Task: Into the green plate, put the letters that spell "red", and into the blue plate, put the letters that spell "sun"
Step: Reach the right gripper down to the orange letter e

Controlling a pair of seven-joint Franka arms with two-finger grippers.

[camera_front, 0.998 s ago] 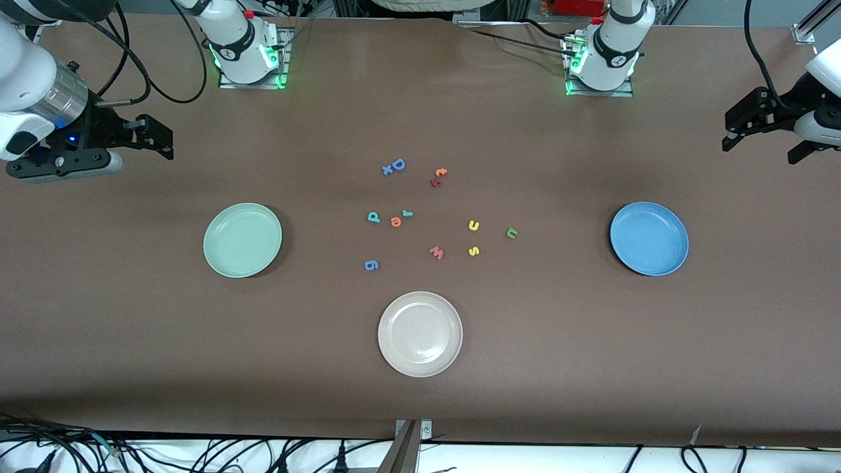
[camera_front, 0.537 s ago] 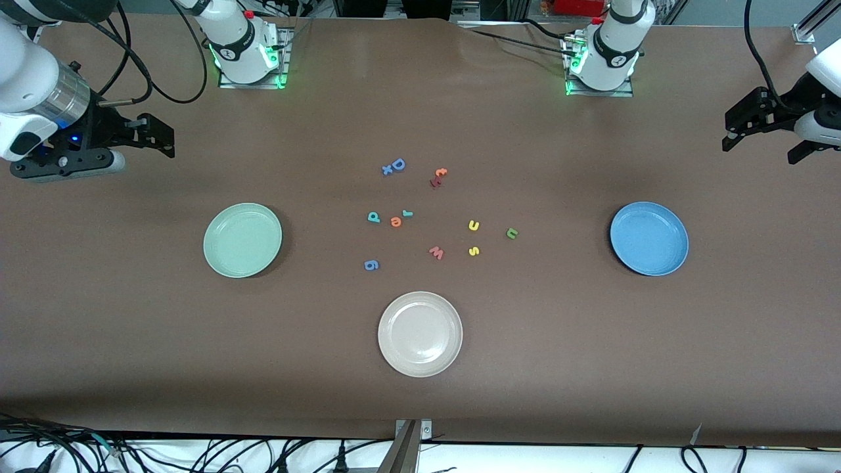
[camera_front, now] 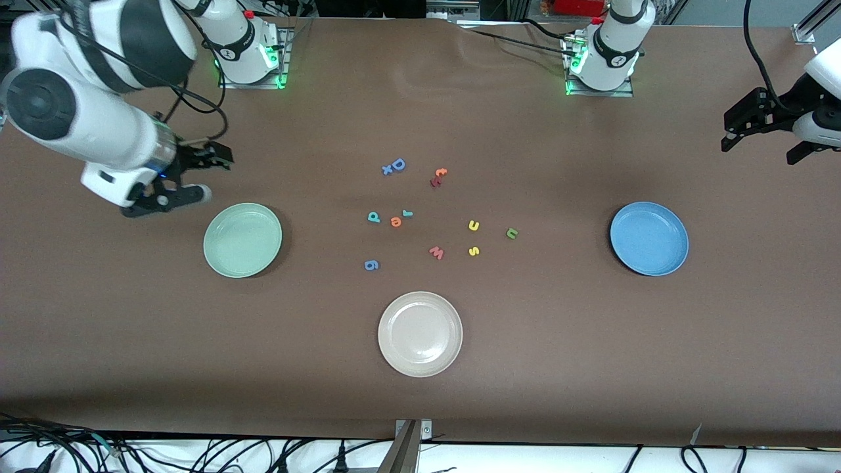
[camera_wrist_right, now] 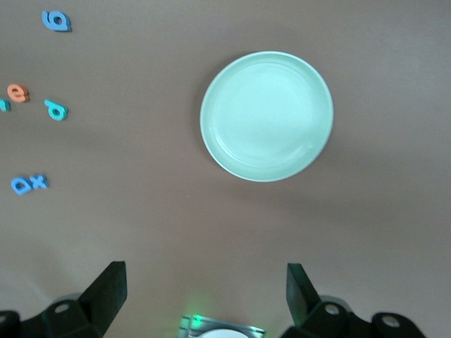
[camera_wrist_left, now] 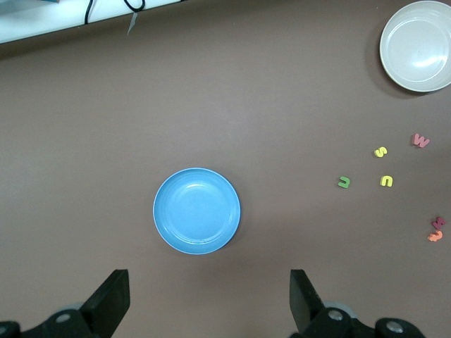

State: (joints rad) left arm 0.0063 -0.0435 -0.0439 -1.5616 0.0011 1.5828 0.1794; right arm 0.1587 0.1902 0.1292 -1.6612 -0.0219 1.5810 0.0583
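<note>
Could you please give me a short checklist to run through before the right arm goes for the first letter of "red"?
1. Right gripper open and holding nothing, up above the table near the green plate: ok.
2. Left gripper open and holding nothing, waiting at its own end of the table: ok.
3. Green plate with nothing in it: ok.
4. Blue plate with nothing in it: ok.
5. Teal d, orange e and teal r lie in a row on the table, but close together for the fingers: cannot tell.
6. Yellow u, yellow s and green n lie apart from each other: ok.
</note>
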